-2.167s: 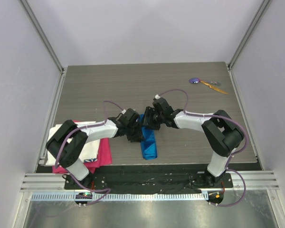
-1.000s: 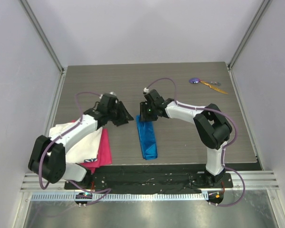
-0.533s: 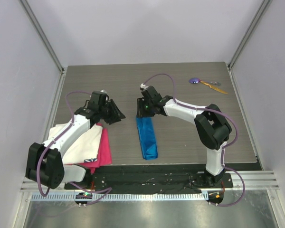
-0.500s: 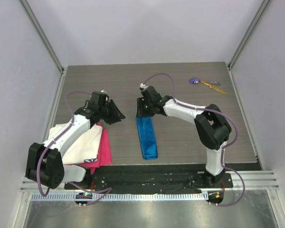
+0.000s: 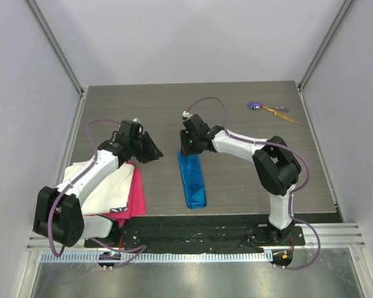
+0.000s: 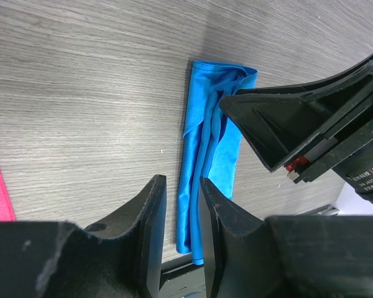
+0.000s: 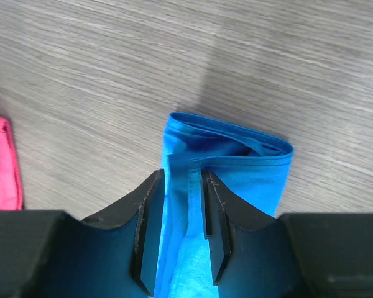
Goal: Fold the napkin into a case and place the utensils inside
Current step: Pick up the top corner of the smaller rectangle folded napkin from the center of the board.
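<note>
The blue napkin [image 5: 193,183] lies flat as a long narrow folded case in front of the arms. It also shows in the left wrist view [image 6: 205,143] and the right wrist view [image 7: 248,174]. My right gripper [image 5: 189,148] hovers at its far end, its jaws a narrow gap apart [image 7: 180,180] over the folded edge, which shows between them. My left gripper [image 5: 153,152] is off to the left of the napkin, narrowly open and empty [image 6: 181,186]. The purple-headed utensil [image 5: 255,105] and the orange one [image 5: 281,113] lie at the far right.
A white cloth [image 5: 102,186] and a pink cloth [image 5: 135,198] lie piled at the near left, under my left arm. Pink fabric shows at the left edge of the right wrist view [image 7: 3,161]. Grey walls stand on both sides.
Both grippers have left the napkin's middle. The left has swung left, off the cloth. The right has moved to the napkin's far end. The napkin now lies straighter.
</note>
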`<state>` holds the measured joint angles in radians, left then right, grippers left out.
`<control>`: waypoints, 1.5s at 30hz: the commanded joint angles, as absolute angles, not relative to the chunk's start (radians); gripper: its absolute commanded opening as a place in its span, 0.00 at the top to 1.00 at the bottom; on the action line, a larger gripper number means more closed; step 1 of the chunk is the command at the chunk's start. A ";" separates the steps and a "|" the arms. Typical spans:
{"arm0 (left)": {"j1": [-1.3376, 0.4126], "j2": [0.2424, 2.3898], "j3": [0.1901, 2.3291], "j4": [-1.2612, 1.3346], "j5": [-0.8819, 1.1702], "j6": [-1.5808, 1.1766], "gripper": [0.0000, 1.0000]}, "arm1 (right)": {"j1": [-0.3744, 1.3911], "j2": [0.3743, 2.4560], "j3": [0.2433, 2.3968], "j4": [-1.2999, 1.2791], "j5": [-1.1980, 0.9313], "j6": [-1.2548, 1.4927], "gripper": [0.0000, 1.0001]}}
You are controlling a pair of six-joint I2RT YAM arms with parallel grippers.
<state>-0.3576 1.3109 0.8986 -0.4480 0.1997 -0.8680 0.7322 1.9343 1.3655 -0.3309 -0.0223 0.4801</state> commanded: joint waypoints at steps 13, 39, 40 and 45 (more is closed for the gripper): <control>-0.405 1.319 0.917 -0.463 0.176 -0.848 0.65 | 0.764 1.960 1.420 -0.351 0.054 0.434 0.61; -0.429 1.338 0.916 -0.462 0.150 -0.839 0.64 | 0.813 1.987 1.460 -0.400 0.179 0.431 0.97; -0.440 1.353 0.928 -0.462 0.141 -0.831 0.64 | 0.813 1.983 1.456 -0.399 0.181 0.431 0.99; -0.538 1.446 1.003 -0.460 0.026 -0.801 0.65 | 0.813 1.915 1.427 -0.399 0.164 0.433 0.99</control>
<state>-0.4706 1.3846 0.9207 -0.4747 0.1272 -0.8459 0.8097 2.0193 1.4399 -0.4019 0.1478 0.4389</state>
